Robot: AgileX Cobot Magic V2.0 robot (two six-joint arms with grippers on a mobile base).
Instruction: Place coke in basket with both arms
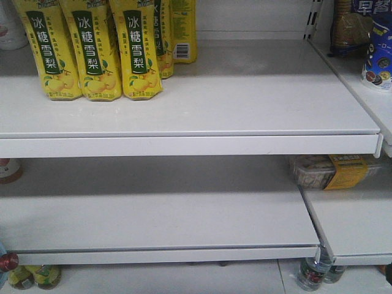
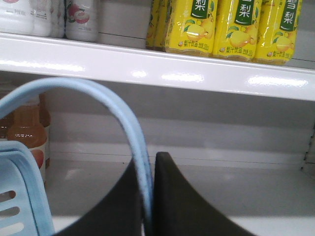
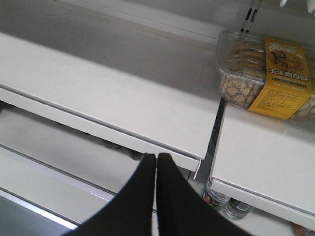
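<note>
Only the coke bottle's red cap appears, at the lower left edge of the front view.

The basket (image 2: 22, 196) appears in part at the lower left edge of the front view, and more fully in the left wrist view. Its pale blue slotted wall and rim occupy the lower left corner. Its hoop handle (image 2: 113, 113) arches from the left edge up and over, then descends to the bottom centre of the picture. There the left gripper (image 2: 149, 196) is pinching the handle: the two black fingers (image 2: 177, 196) press against either side of the pale blue strip.

Behind the handle runs a white shelf edge (image 2: 162, 69). On that shelf stand yellow pear drink bottles (image 2: 236, 27) at right and white bottles with pink fruit labels (image 2: 81, 19) at left. Below, at the left edge and beside the basket, stand orange drink bottles (image 2: 27, 132).

In the right wrist view, the right gripper (image 3: 156, 196) has its fingers pressed together with nothing between them, only a thin seam showing. It hangs in front of a white shelf (image 3: 98, 93). On the adjoining shelf at upper right lies a clear plastic box of biscuits (image 3: 246, 73) with a yellow label.

The front view shows two white shelves (image 1: 202, 98). Yellow pear drink bottles (image 1: 95, 49) stand at the upper left, and the clear biscuit box (image 1: 331, 171) rests at the right on the lower level. Only a black bit of the right gripper appears in this view, at the lower right edge.
</note>
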